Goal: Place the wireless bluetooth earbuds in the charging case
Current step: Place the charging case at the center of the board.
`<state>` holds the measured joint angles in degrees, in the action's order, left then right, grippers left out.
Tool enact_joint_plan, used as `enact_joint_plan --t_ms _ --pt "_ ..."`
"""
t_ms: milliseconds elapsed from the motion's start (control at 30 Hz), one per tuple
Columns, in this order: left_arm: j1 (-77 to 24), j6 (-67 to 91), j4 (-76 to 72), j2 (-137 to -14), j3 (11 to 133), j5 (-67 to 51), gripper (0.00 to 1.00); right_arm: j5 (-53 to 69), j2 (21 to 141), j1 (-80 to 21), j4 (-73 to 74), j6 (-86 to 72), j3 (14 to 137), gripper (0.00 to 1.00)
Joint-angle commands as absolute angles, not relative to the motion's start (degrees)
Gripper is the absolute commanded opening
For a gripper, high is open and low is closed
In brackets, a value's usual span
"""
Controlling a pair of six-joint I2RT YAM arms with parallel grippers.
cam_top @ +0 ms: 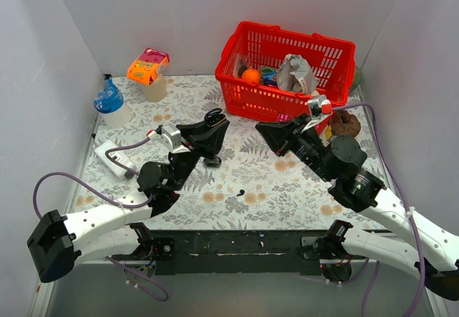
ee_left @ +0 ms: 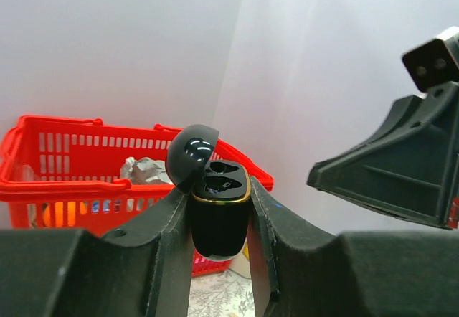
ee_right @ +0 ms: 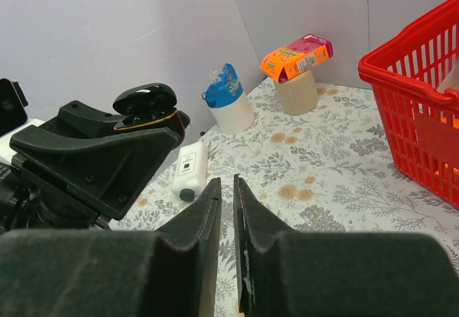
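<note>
Black charging case (ee_left: 217, 227) sits clamped in your left gripper (ee_left: 219, 209), lid open, wells apparently empty (no insertion yet); one earbud (cam_top: 242, 191) lies on the table (cam_top: 287, 202), your right gripper (ee_right: 226, 188) near-closed on nothing visible.

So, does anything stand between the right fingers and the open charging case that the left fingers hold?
Nothing visible does. The left fingers clamp the charging case with its lid swung back, so the sockets are uncovered. Only open air lies between the case and the right fingers.

The charging case (ee_left: 217, 224) is smooth, glossy black plastic with a thin gold rim; the basket (cam_top: 283, 105) is shiny red plastic.
</note>
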<state>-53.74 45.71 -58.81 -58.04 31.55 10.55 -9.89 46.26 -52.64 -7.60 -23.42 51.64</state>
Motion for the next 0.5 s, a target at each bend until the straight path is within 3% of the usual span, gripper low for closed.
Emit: enact_joint_plan --t_ms 0,467 --pt "-53.70 45.52 -53.18 -54.33 32.87 15.99 0.00 -11.69 44.30 -52.73 -8.26 -22.15 51.50 0.21" --pt "-53.70 54.49 -26.90 -50.01 42.88 20.83 0.00 -15.47 42.01 -52.74 -5.98 -21.53 48.78 0.24"
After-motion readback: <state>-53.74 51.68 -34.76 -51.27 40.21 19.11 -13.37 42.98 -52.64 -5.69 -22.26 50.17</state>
